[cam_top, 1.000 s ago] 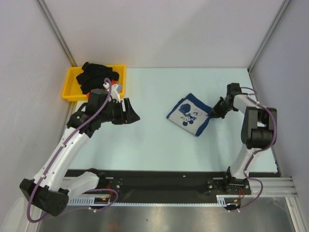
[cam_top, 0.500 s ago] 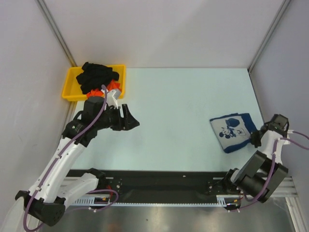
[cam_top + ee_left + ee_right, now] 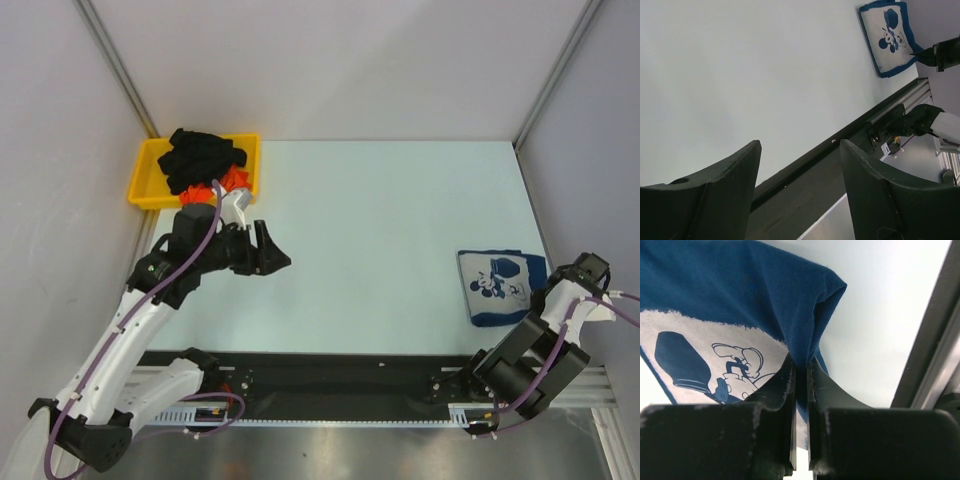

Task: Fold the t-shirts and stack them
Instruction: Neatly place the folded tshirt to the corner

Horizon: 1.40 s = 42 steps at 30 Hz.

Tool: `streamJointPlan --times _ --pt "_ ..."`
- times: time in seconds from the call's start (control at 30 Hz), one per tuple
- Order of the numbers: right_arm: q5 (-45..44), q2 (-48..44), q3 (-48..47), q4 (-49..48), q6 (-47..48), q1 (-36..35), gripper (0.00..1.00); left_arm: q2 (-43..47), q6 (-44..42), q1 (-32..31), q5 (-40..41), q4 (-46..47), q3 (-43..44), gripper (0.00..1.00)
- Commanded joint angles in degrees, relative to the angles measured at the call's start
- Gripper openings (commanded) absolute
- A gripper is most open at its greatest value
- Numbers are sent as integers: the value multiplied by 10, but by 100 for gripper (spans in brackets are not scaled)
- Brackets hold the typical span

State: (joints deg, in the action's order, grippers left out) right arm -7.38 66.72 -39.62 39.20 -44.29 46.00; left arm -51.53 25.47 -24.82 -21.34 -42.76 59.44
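A folded navy blue and white t-shirt (image 3: 500, 285) with a blue cartoon print lies at the table's near right corner; it also shows far off in the left wrist view (image 3: 887, 37). My right gripper (image 3: 550, 290) is shut on the blue cloth's edge (image 3: 805, 340), which is pinched between its fingers (image 3: 801, 365). A black t-shirt (image 3: 200, 155) is heaped on an orange-red one (image 3: 235, 180) in the yellow tray. My left gripper (image 3: 270, 255) hangs open over bare table in front of that tray, with nothing between its fingers (image 3: 800, 147).
The yellow plastic tray (image 3: 148, 180) sits at the table's far left corner. A black rail (image 3: 340, 370) runs along the near edge, with both arm bases on it. Grey walls stand close on the left, right and back.
My right gripper has dragged the navy blue and white t-shirt from the table's middle right to the near right corner. The left arm shifted slightly, uncovering more of the orange-red t-shirt.
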Motion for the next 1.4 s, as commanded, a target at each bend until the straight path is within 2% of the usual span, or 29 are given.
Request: streamJointPlan --times 0.0,0.43,0.77,0.87,0.9,0.97,1.0,1.07,1.1,1.17,1.3,1.37 --pt "-47 -1 -13 -4 27 12 0 12 -1 -7 -10 7 -6 70" --pt "-116 30 -29 -3 107 24 0 -1 -12 -13 -10 19 -5 70" --pt "-107 56 -24 -37 134 31 0 -13 -10 -14 -19 35 -9 71" --pt "-120 68 -49 -18 141 25 11 -16 -10 -14 -21 35 -9 71" --pt "-129 66 -60 2 139 23 27 -16 -9 -14 -23 34 -9 71" --pt "-154 63 -102 86 92 13 39 -13 -6 -14 -26 35 -13 71" --pt "-157 58 -110 107 70 -2 51 -11 1 -14 -28 37 -17 71" --pt "-147 50 -121 137 33 -8 55 -2 6 -14 -40 47 -23 71" --pt "-147 44 -122 151 19 -8 72 5 8 -13 -39 50 -24 71" --pt "-115 32 -128 181 -3 -4 83 21 8 -12 -34 47 -27 71" --pt "-120 -4 -186 200 -11 -65 86 56 25 -9 -40 48 -49 72" --pt "-126 -11 -217 206 -12 -122 85 71 30 -8 -41 44 -65 72"
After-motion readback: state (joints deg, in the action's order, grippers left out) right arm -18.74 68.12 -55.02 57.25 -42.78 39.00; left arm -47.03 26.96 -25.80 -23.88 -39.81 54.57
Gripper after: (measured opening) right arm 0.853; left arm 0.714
